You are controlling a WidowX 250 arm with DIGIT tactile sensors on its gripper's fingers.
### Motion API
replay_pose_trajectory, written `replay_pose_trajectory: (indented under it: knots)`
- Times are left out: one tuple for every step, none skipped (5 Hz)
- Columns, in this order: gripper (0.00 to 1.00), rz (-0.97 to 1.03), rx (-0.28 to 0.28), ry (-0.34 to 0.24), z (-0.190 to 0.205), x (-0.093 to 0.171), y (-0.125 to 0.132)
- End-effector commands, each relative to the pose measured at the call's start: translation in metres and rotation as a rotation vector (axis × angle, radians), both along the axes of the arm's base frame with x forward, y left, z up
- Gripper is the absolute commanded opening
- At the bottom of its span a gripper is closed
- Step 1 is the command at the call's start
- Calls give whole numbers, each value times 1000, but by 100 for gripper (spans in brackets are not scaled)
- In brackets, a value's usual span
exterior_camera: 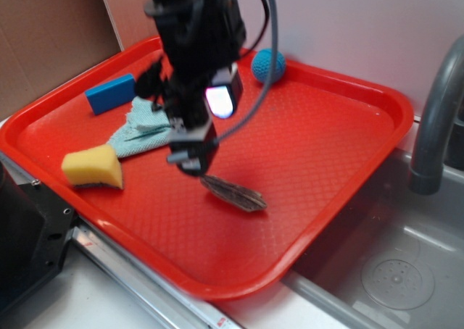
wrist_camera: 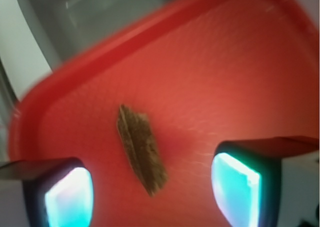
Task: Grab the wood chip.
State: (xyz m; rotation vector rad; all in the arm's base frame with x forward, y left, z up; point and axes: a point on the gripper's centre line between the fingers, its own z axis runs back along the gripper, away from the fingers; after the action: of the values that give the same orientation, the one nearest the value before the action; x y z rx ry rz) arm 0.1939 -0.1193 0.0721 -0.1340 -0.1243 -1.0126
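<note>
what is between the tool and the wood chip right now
Nothing visible. The thin brown-grey wood chip lies on bare red plastic tray, in the gap between the open tool's fingers. The yellow sponge wedge lies well aside.

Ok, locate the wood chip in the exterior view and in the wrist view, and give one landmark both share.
Exterior: the wood chip lies on the tray's middle, just right of and below the gripper.
Wrist: it sits at centre, tilted, between the lit fingers.
Shared landmark: the red tray, whose rim curves above the chip in the wrist view.
</note>
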Motion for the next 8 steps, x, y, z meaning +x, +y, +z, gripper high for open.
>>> replay_pose_trajectory:
  knots:
    - [100,-107,-8,48,-39,-11,-8]
    - [100,-51,71,37,-53,-15,-10]
    - [0,-52,78,12,-59,-16,-14]
    - [0,-64,107,5,-63,-20,-19]
    - [0,-25,115,2,-59,-18,-18]
    - [0,182,209,18,-35,-6,-19]
    - [0,432,195,27,13,13,-12]
    - [0,630,186,35,56,27,1]
